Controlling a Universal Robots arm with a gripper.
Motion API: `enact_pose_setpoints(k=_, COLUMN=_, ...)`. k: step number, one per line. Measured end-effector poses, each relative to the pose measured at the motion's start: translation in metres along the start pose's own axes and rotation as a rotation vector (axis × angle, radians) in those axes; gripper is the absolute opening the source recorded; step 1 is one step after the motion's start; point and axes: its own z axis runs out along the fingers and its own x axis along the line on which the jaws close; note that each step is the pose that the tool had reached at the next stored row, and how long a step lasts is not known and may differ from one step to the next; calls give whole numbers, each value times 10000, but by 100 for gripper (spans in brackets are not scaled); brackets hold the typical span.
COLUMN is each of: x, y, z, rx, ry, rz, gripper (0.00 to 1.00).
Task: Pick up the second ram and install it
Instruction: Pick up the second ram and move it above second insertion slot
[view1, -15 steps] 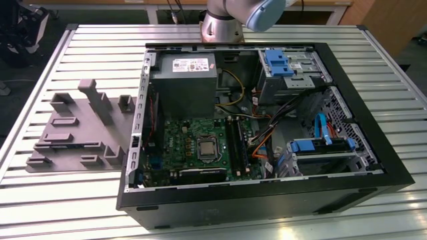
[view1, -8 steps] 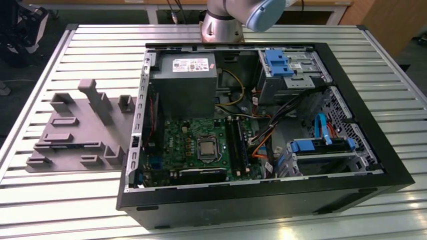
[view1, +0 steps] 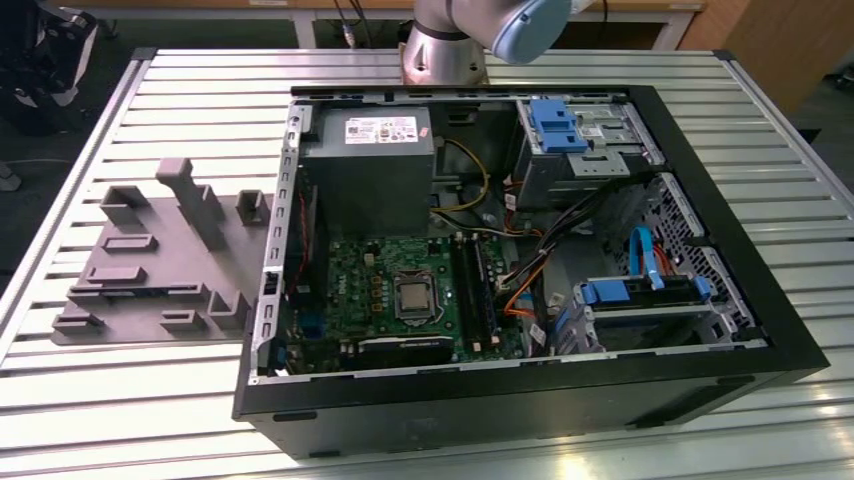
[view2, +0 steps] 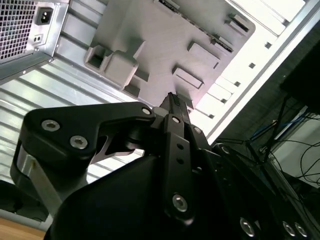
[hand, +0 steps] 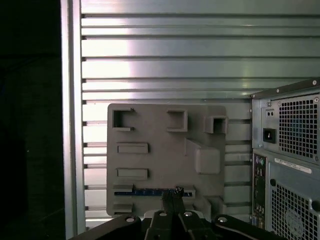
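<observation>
The second ram (hand: 145, 192) is a thin blue strip standing on edge in a slot near one end of the grey fixture plate (hand: 160, 150). In both wrist views my gripper (hand: 172, 195) (view2: 172, 99) hangs well above this plate. Its two black fingers are pressed together with nothing between them, and their tips line up just beside the ram. The exterior view has the open computer case (view1: 521, 250) lying on its side, with the green motherboard (view1: 387, 290) and its long black memory slots (view1: 470, 285) facing up.
The grey fixture plate (view1: 154, 255) with raised posts lies on the slatted metal table (view1: 174, 400) at the exterior view's left of the case. Inside the case are a grey power supply (view1: 367, 165), blue drive brackets (view1: 558, 125) and loose cables. The arm's base (view1: 447, 45) stands behind the case.
</observation>
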Motion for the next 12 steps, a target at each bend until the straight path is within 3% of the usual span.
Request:
enact_pose_setpoints(k=4, x=11, y=-3, z=1, rx=-11, ry=-3, rz=-345, gripper=13)
enact_pose_setpoints(k=12, x=24, y=-8, z=8, rx=-11, ry=11, rz=-370, gripper=13)
